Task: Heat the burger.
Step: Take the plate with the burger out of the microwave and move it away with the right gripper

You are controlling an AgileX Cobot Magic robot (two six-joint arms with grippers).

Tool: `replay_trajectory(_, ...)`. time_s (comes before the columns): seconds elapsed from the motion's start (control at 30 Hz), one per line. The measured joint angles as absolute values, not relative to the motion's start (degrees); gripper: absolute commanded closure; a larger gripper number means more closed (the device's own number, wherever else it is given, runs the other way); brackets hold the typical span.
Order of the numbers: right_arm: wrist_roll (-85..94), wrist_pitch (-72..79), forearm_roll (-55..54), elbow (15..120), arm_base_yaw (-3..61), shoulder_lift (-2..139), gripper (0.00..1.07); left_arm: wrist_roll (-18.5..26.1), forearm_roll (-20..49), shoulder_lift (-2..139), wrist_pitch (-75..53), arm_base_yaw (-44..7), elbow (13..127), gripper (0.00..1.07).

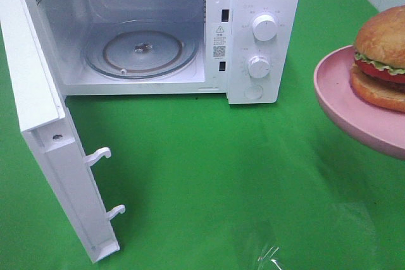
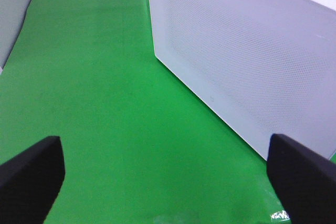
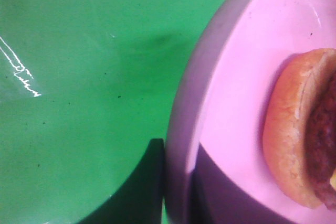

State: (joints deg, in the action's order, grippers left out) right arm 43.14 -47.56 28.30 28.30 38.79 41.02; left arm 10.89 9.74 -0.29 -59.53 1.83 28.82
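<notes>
Burger cut off at frame edge, pink plate partly visible

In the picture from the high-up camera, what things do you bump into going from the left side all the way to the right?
Open microwave door → glass turntable inside the microwave → two white knobs → pink plate → burger on it.
</notes>
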Motion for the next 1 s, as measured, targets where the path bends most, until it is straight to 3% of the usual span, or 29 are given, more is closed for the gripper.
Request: replay_trajectory(1.0,9.63,-56.61,40.62,28.30,38.79,46.58,1.07,10.89,9.74,-0.29,-59.53,1.83,28.82,0.03)
